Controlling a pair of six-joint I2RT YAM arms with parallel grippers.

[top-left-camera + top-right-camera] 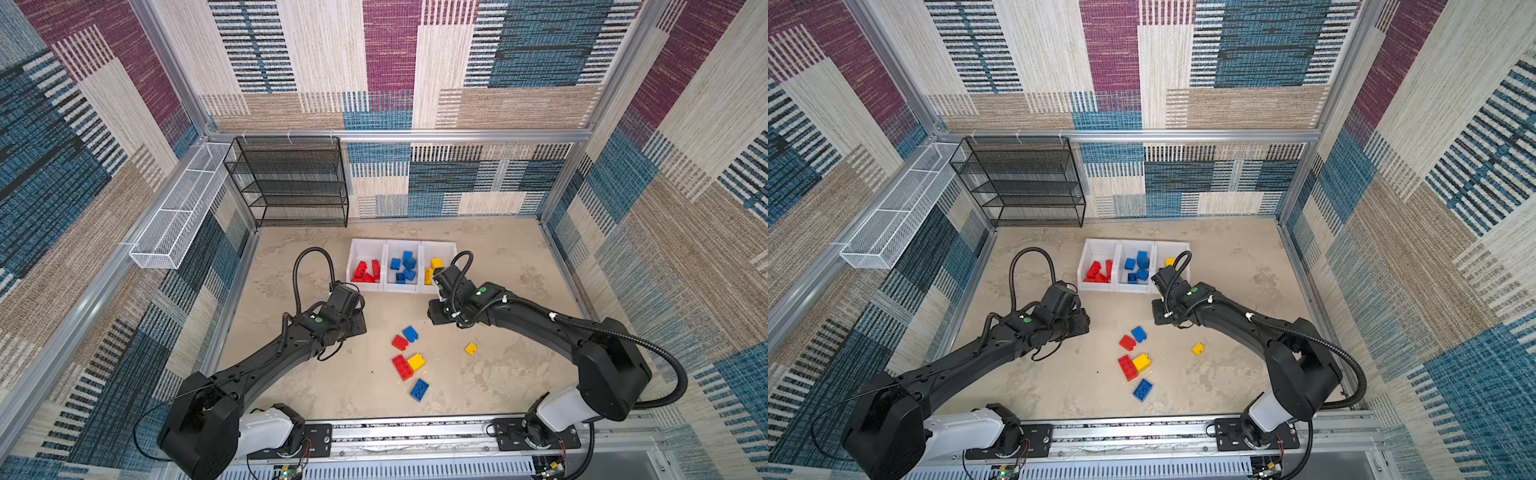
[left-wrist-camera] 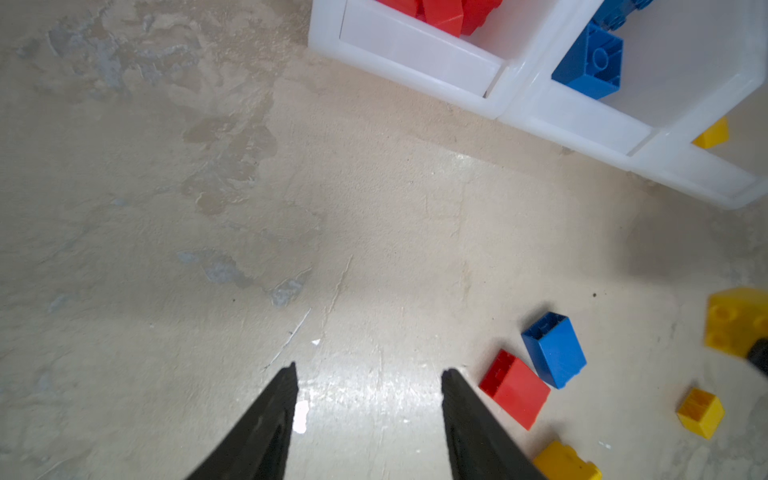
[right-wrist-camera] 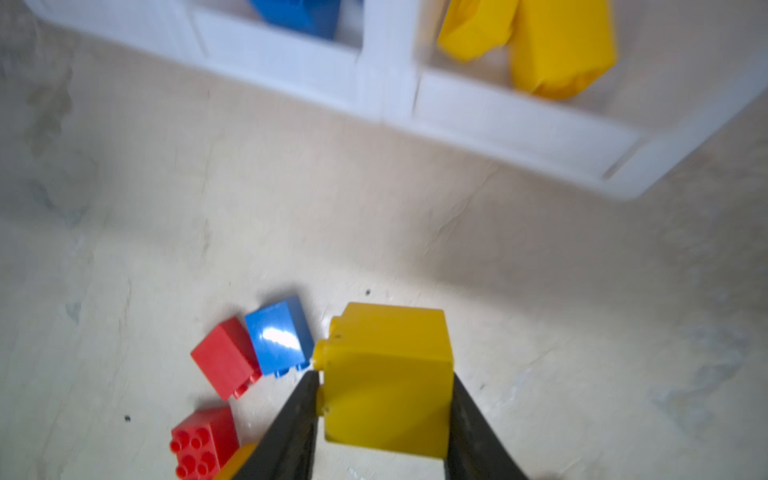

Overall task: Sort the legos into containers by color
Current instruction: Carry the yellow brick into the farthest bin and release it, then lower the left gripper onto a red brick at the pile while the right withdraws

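right gripper: black, matte, tapered fingers drawn in narrow, clamping the held yellow brick on two opposite sides.
brick surface: glossy hard plastic, blocky, with a smooth near-square face toward the wrist camera.
brick heading: round studs show on the face against one finger, so they point across the grip; no clear long axis.
brick against fingers: roughly half of it juts past the fingertips.
brick place: it looks raised above the table; in both top views it is hidden under the right wrist, right of centre, just below the containers.
left gripper: the same black fingers spread wide, only bare table between them; left of centre in both top views.
nearest loose legos: red square brick and blue square brick, touching, lying on their sides below frame centre.
farther loose legos: red oblong brick, studs up, long axis diagonal, touching a yellow brick; blue oblong brick below them; small yellow brick alone to the right.
containers: three smooth white plastic bins in a row, near frame centre; red pieces in the left bin, blue pieces in the middle, yellow pieces in the right.
table: sandy beige, mottled.
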